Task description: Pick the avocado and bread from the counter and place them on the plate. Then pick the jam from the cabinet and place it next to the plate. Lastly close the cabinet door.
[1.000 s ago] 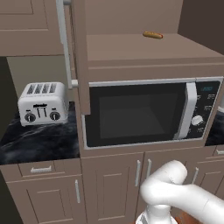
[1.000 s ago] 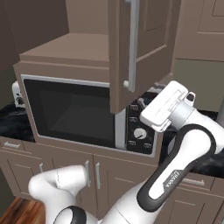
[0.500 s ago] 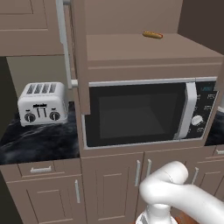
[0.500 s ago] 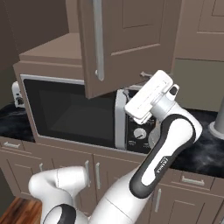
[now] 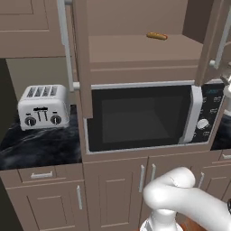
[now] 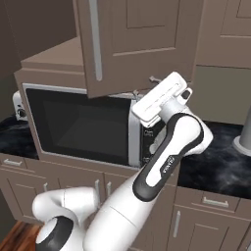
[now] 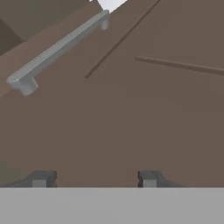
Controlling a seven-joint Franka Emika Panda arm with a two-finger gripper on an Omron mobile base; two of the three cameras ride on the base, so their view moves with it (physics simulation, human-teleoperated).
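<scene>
The end effector (image 7: 94,179) is spread open, empty, its fingertips (image 7: 40,178) close against the brown face of the cabinet door (image 6: 142,41). That door hangs partly open above the microwave (image 6: 83,125), its silver bar handle (image 7: 57,48) off to one side of the end effector.

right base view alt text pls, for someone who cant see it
The white arm reaches up and presses its gripper against the half-open brown cabinet door, whose silver bar handle runs vertically. Below sit a microwave and the black counter.
</scene>
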